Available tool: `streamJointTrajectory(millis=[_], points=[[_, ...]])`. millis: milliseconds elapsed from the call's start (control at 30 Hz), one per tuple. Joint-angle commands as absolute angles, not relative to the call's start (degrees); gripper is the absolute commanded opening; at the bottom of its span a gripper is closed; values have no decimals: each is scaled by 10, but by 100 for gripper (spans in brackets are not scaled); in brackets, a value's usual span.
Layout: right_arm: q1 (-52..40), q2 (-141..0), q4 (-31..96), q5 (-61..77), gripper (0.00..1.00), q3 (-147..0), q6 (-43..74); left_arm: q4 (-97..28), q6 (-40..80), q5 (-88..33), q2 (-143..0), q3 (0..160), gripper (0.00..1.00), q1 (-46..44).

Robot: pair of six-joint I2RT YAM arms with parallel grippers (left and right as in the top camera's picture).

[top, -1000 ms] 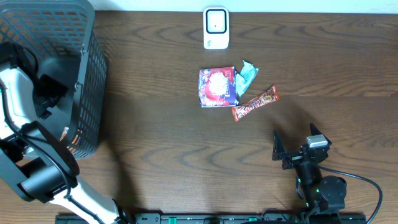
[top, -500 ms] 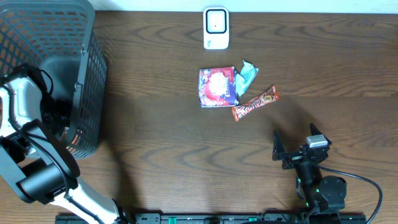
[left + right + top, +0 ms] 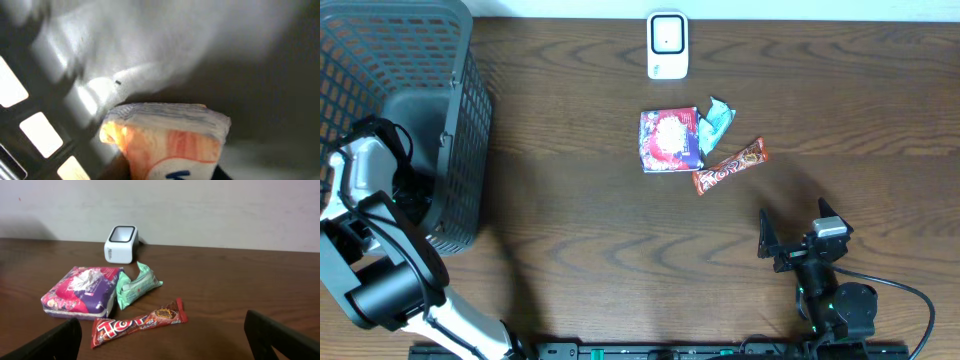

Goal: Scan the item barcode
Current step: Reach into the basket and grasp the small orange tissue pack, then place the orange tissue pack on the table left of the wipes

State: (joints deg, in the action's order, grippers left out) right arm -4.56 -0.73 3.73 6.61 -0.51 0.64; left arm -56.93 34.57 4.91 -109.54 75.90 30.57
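Here, left fingers [image 3: 119,172] pinch a crimped white-and-orange packet [image 3: 170,135]; right fingers [image 3: 280,340] gape wide, empty.

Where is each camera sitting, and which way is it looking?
Overhead: above the table, looking straight down at the basket and scanner; the left arm and right gripper show.
Left wrist: inside the basket, close on an orange-and-white packet that the shut left gripper seems to hold.
Right wrist: low over the table, facing the far wall; its open fingers frame the bottom corners.
Shared: overhead and right wrist both show the scanner, purple packet, green packet and chocolate bar.
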Motion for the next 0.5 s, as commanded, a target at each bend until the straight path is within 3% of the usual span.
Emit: streamJointTrajectory(millis=[0,200,467], points=[[-46,-5,38,65,99,-3,8,-540,348,32,-1112,761,7,306],[-46,-5,38,65,99,-3,8,-571,348,20,-1087,875,7,306],[-46,-5,38,65,99,-3,8,-534,348,-86,-971,1081,8,305]])
